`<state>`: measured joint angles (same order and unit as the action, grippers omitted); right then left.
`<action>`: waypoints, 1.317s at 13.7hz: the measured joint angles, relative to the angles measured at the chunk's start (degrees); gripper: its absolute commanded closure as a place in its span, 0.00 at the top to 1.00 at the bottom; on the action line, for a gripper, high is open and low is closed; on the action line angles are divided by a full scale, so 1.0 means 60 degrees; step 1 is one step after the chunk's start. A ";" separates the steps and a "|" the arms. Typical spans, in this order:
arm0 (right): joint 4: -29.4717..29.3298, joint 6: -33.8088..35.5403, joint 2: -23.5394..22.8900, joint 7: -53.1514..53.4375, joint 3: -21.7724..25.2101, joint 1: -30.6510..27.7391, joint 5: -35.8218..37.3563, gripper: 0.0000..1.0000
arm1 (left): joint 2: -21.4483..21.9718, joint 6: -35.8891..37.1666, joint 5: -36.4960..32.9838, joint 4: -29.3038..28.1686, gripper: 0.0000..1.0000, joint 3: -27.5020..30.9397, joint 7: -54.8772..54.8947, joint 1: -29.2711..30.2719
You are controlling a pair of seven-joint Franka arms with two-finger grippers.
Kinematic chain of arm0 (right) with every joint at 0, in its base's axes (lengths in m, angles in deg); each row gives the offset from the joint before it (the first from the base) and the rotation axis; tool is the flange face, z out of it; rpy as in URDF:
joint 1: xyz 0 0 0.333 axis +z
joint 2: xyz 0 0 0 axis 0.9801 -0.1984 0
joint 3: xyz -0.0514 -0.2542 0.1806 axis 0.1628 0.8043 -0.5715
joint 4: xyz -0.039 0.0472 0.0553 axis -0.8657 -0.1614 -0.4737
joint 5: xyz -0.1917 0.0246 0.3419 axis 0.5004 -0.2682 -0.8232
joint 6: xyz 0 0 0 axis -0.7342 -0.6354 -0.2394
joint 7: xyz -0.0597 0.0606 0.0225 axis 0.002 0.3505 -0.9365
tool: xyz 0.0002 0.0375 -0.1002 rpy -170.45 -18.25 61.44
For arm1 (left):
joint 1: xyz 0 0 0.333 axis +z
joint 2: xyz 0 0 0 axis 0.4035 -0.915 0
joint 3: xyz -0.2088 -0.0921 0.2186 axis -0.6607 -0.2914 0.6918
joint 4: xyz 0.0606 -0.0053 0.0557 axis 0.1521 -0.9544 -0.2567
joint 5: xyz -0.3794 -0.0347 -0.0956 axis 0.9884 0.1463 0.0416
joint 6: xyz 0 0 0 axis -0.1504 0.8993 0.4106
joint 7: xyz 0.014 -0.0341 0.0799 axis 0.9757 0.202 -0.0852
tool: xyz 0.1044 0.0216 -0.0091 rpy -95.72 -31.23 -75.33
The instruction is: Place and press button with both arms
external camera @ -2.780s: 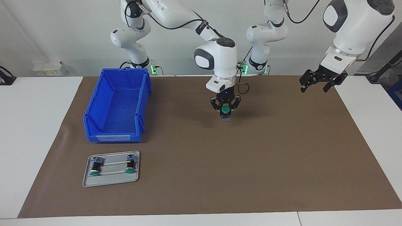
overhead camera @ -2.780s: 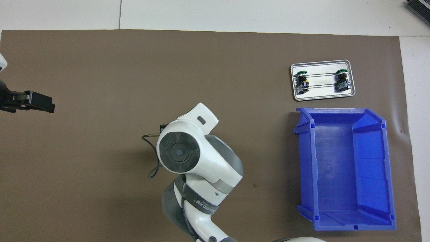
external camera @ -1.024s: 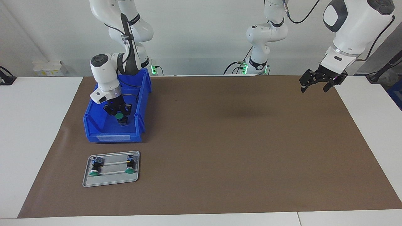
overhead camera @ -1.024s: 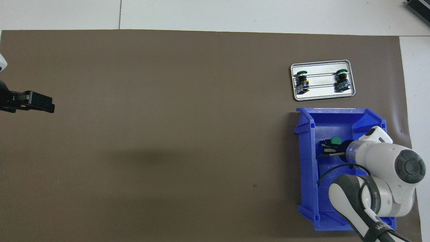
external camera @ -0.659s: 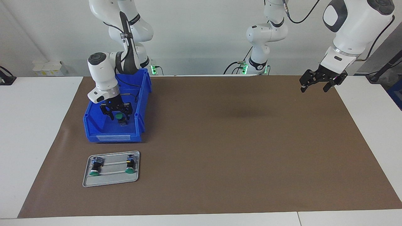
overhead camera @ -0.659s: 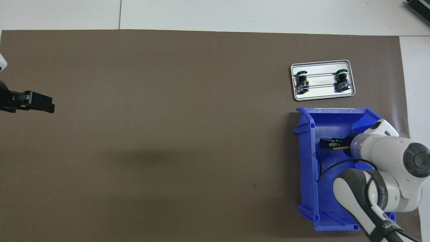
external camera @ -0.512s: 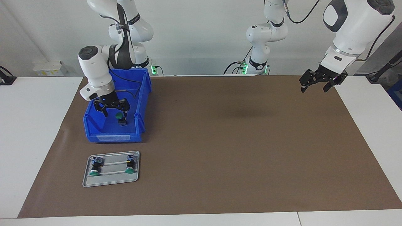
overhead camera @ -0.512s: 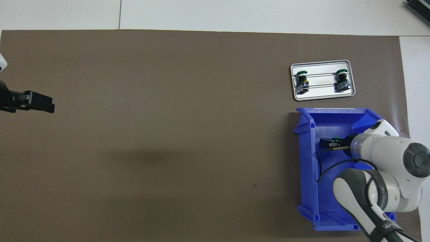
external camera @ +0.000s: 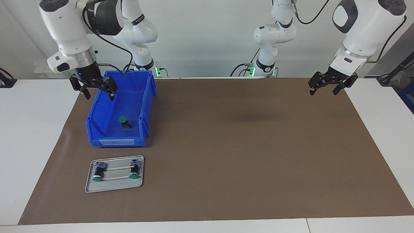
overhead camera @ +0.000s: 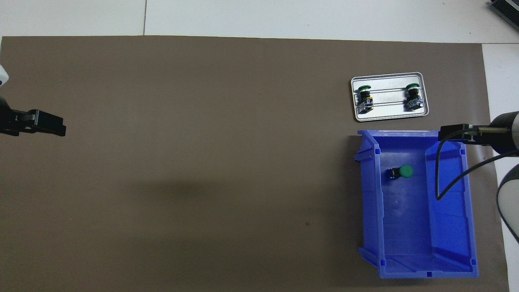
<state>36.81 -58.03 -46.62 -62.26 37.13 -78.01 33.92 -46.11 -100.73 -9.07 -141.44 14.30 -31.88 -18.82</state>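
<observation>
One button (external camera: 123,122) is seen standing in the blue bin (external camera: 97,127). Nothing is held by the spread right gripper (external camera: 94,86) over the bin's wall, nor by the waiting, spread left gripper (external camera: 329,84).

High facing camera, steep overhead camera — both share the mat (external camera: 226,145).

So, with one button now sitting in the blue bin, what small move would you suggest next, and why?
Probably send the right gripper, open over the blue bin's rim, toward the tray, where two buttons lie. The button sits loose in the bin; the left gripper waits open.
</observation>
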 measured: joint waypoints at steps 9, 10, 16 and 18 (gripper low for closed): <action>-0.3106 0.2793 -0.0845 0.0413 0.0049 0.0090 0.0157 1.00 | 0.0000 0.0000 0.0000 0.0000 1.00 0.0000 0.0000 0.0000; -0.3098 0.2790 -0.1010 0.0413 0.0044 0.0099 0.0154 1.00 | 0.0000 0.0000 0.0000 0.0000 1.00 0.0000 0.0000 0.0000; -0.3022 0.2801 -0.1135 0.0341 -0.0015 0.0273 0.0129 1.00 | 0.0000 0.0000 0.0000 0.0000 1.00 0.0000 0.0000 0.0000; -0.2713 0.2682 -0.1039 0.0341 -0.0048 0.0477 0.0127 1.00 | 0.0000 0.0000 0.0000 0.0000 1.00 0.0000 0.0000 0.0000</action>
<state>20.53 -41.94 -52.85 -60.22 36.84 -75.15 34.68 -46.11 -100.73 -9.07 -141.44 14.30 -31.88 -18.82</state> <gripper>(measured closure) 0.000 0.000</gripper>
